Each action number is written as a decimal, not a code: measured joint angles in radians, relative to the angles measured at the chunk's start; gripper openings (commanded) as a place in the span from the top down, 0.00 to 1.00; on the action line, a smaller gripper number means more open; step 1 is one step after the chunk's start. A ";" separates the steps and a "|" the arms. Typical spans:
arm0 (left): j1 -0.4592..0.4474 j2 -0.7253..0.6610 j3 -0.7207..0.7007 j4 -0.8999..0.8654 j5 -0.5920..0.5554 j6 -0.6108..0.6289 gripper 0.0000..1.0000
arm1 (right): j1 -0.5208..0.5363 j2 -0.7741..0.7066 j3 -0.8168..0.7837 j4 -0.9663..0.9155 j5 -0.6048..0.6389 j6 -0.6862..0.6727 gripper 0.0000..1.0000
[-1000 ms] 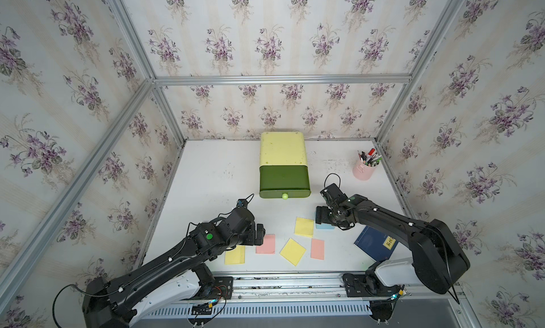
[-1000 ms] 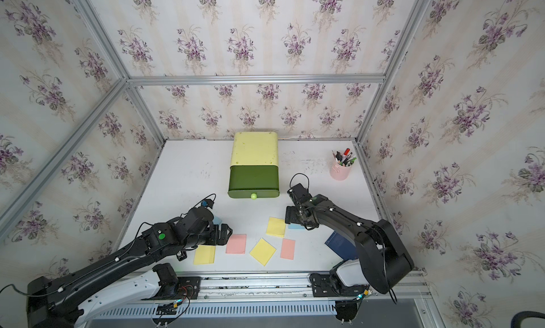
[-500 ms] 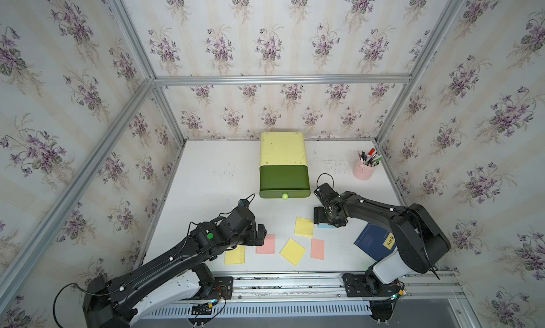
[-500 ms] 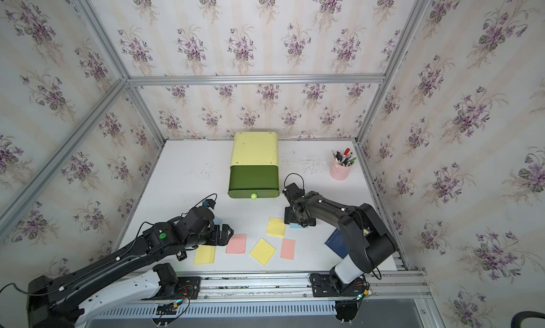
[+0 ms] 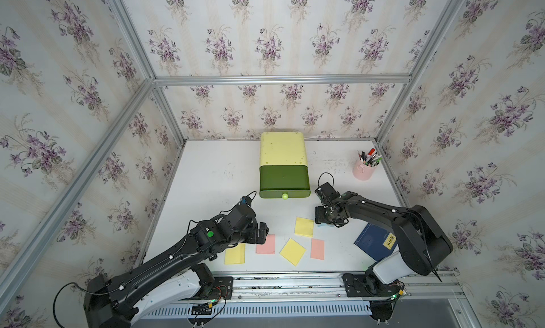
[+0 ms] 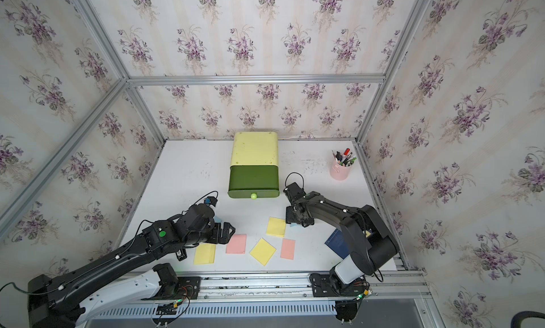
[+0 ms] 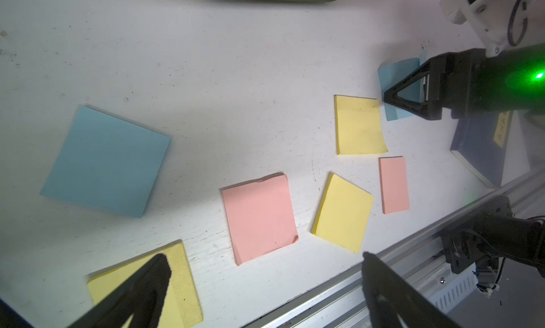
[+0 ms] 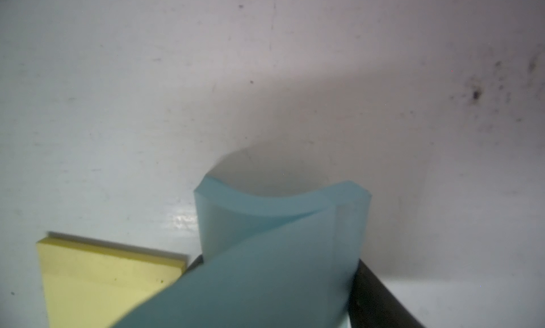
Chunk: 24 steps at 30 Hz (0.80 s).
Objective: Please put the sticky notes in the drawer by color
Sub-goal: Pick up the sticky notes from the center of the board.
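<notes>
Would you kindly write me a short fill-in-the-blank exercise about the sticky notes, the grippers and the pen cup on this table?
1. The bowed sticky note between the right gripper's jaws is ___ in color.
2. Exactly ___ pink sticky notes lie flat on the table.
3. The left gripper's jaws stand ___.
4. The pens stand in a ___ cup.
Missing words: light blue; two; open; pink.

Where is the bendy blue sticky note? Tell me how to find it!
Start at the green drawer at the back of the white table. Come forward toward the robot's right side to the right gripper; the blue sticky note is pinched in it, beside a yellow note. It is the only note bowed up in a curve; all the others lie flat.
</notes>
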 measured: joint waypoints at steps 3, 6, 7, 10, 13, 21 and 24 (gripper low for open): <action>0.000 0.004 0.010 -0.001 0.003 0.011 0.00 | -0.001 -0.046 0.049 -0.040 0.002 -0.013 0.28; 0.000 0.003 0.013 0.002 0.003 0.016 0.00 | 0.000 -0.085 0.084 -0.082 0.002 -0.014 0.29; 0.000 0.002 0.013 0.002 0.004 0.017 0.00 | 0.000 -0.097 0.096 -0.099 0.003 -0.014 0.28; 0.000 -0.015 0.013 0.002 0.006 0.017 0.00 | -0.001 -0.138 0.143 -0.159 0.011 -0.017 0.28; 0.006 -0.043 0.016 0.002 0.006 0.017 0.00 | -0.001 -0.180 0.213 -0.220 0.028 -0.017 0.28; 0.018 -0.118 0.058 -0.056 -0.031 0.016 0.00 | -0.008 -0.212 0.513 -0.375 0.067 -0.022 0.27; 0.018 -0.126 0.087 -0.096 -0.063 0.016 0.00 | 0.028 -0.166 0.631 -0.402 0.063 -0.016 0.27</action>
